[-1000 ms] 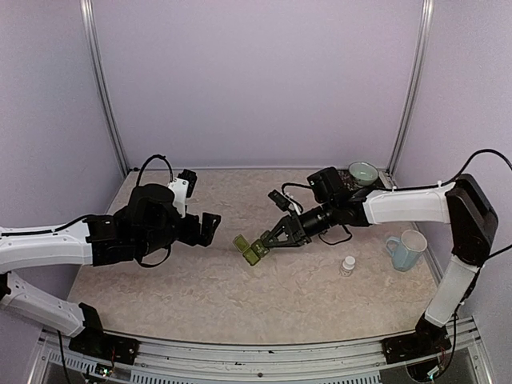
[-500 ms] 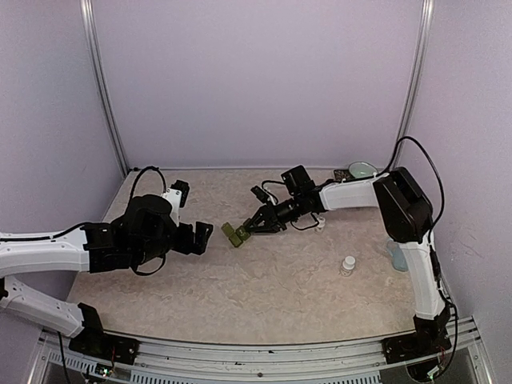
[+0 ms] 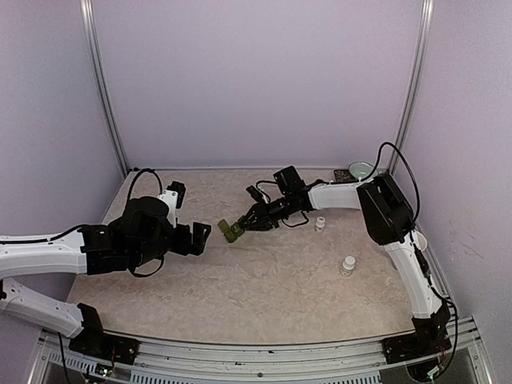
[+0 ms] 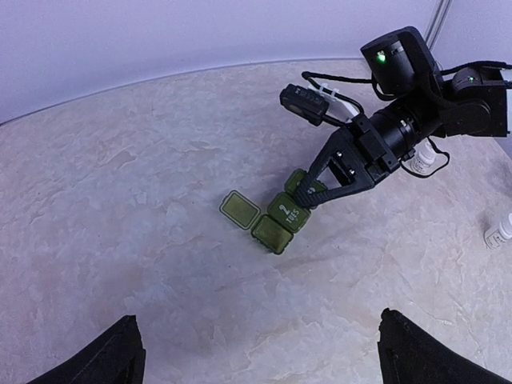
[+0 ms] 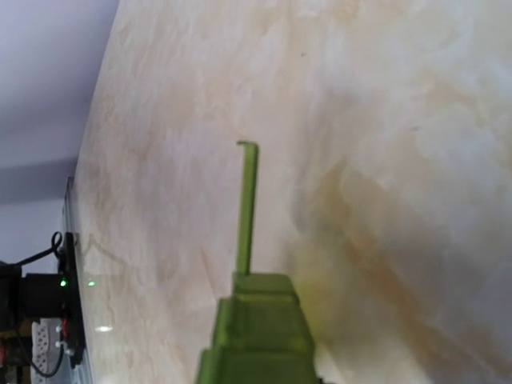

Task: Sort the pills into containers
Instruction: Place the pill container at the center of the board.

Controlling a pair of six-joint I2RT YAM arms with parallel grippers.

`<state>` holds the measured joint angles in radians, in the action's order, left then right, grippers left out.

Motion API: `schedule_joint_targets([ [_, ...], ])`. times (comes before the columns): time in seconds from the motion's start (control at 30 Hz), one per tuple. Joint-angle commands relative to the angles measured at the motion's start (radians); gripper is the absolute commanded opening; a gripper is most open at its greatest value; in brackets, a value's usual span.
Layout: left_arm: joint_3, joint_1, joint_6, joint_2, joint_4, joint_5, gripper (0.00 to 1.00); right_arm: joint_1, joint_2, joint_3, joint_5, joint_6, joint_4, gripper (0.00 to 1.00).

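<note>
You are at the setting-up step: your right tool (image 4: 308, 192) is clamped on one end of the containers (image 4: 280, 222), which seem to rest on the tabletop (image 4: 160, 272) just ahead of its tips. The strip's long axis runs straight out from that tool, its free end toward your left tool (image 3: 200, 235), which stands wide apart and well clear. One lid (image 4: 240, 210) lies flipped open sideways. Next, I judge, let go without skewing the strip, then start filling
</note>
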<state>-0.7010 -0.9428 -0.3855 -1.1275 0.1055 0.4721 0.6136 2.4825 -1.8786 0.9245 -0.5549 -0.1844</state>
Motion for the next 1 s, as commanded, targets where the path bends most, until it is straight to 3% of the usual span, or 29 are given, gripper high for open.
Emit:
schedule_joint_targets([
  [0.0,0.011,0.006,-0.012,0.014,-0.007,0.008,0.99,-0.011,0.02,-0.026,-0.058,0.002,-0.043,0.3],
  [0.17,0.011,0.006,-0.015,0.015,-0.012,0.005,0.99,-0.019,0.012,-0.046,-0.111,0.044,-0.106,0.44],
  [0.7,0.015,0.005,-0.02,0.015,-0.022,-0.009,0.99,-0.044,-0.116,-0.086,-0.277,0.217,-0.276,0.66],
  [0.8,0.011,0.003,-0.011,0.001,-0.03,-0.017,0.99,-0.044,-0.208,-0.023,-0.349,0.263,-0.283,0.74],
  [0.97,-0.016,-0.005,0.008,-0.042,-0.049,-0.029,0.99,-0.045,-0.425,0.222,-0.508,0.314,-0.214,0.98],
])
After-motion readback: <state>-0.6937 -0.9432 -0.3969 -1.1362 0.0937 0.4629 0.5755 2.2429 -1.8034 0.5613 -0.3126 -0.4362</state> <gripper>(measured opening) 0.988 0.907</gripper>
